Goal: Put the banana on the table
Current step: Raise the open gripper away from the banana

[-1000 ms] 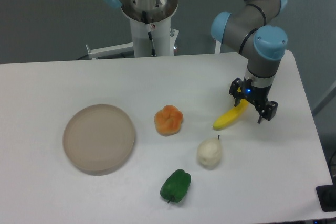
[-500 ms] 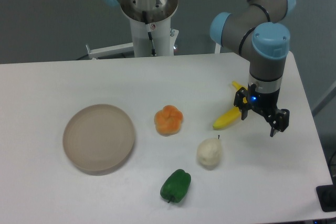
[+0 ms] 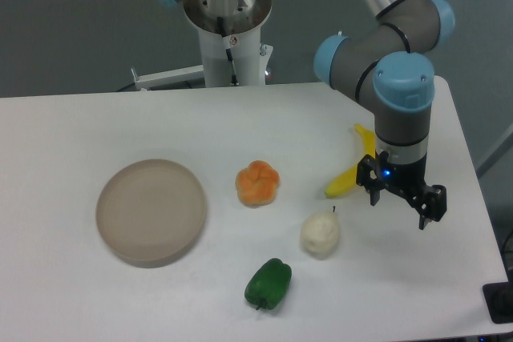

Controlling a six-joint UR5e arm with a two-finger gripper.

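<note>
The yellow banana [image 3: 346,179] lies flat on the white table [image 3: 80,126], right of centre, its middle partly hidden behind the gripper. My gripper [image 3: 398,202] hangs just to the banana's right and slightly nearer the front, lifted clear of it. Its two black fingers are spread apart and hold nothing.
An orange fruit [image 3: 257,183] lies left of the banana. A pale pear [image 3: 320,232] sits in front of it and a green pepper [image 3: 268,283] lies nearer the front edge. A round beige plate [image 3: 151,211] stands at the left. The table's right edge runs close to the gripper.
The gripper has drawn away from the banana, moving right and toward the front. The banana has stayed where it lay on the table.
</note>
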